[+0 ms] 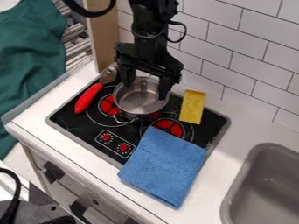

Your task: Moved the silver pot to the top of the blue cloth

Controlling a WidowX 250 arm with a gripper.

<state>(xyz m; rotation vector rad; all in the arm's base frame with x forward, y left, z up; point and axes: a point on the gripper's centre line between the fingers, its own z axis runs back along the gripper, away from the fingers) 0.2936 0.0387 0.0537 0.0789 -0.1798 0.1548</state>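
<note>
Over the back part of the stove hangs the black gripper (145,87), open, with its two fingers spread apart above the silver pot (140,101). One finger is near the pot's back left rim, the other by its right rim; whether either touches the metal I cannot tell. The pot stands upright on the black stove, between the burners, a wire handle at its front. To its front right lies the blue cloth (162,164), flat, partly on the stove and partly on the white counter.
A red-handled spoon (89,97) lies left of the pot, and a yellow block (192,107) lies to its right. The grey sink (265,188) is at the lower right. A tiled wall (234,48) rises behind the stove (73,122).
</note>
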